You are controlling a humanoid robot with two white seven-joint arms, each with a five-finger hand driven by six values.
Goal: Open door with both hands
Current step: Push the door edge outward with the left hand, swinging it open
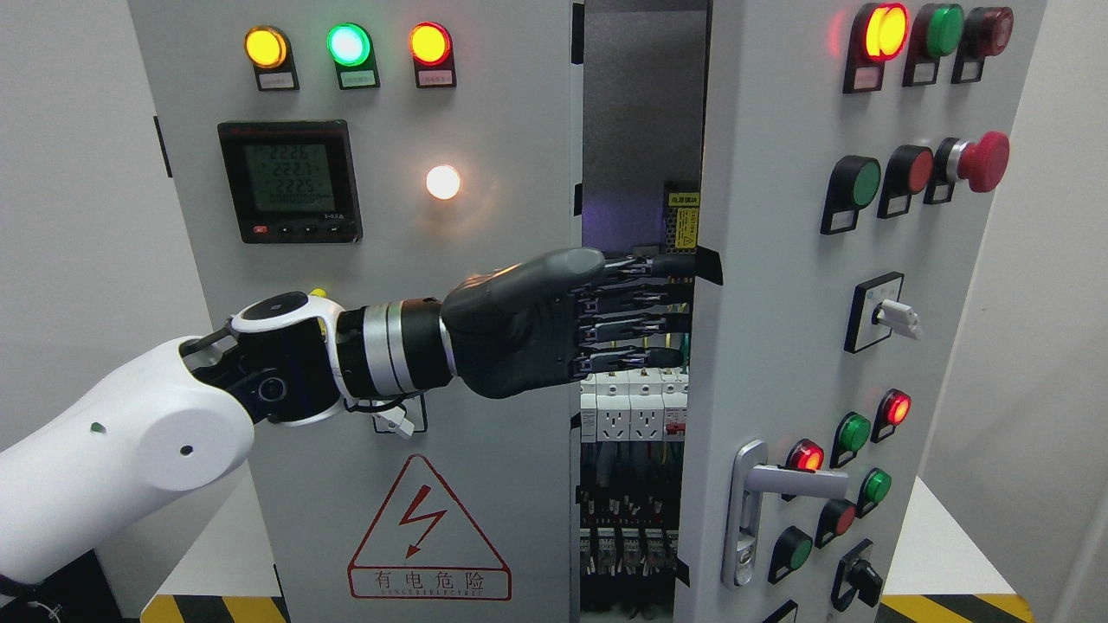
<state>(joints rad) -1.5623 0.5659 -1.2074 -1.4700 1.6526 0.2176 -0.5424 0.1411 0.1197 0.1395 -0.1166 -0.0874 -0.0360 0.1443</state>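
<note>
The left arm (pixel 112 450) is entering from the lower left, white-shelled, with a black and silver wrist crossing the front of the left door (pixel 485 112). That door is carrying three lit indicator lamps (pixel 348 45) along its top (amber, green, red), a digital meter (pixel 289 182) with a lit display below them, a single glowing white lamp (pixel 443 182) to the meter's right, and a red triangular warning sign (pixel 428 532) near the bottom.

The left hand (pixel 554 320) is reaching across into the gap between the two doors. Its fingers (pixel 640 298) are lying extended and close together, running in behind the inner edge of the right door (pixel 770 346); their tips are hidden by that edge, so it cannot be told whether they are gripping it. The thumb (pixel 554 264) is lying straight along the top of the hand.

Through the gap, the cabinet interior (pixel 636 415) is showing white breakers, sockets and wiring.

The right door is standing ajar, swung towards the camera. It is carrying lit and unlit lamps, push buttons, a red mushroom stop button (pixel 982 162), a rotary switch (pixel 887 313) and a silver lever handle (pixel 762 493) low on its left side. Nothing is touching the handle.
</note>
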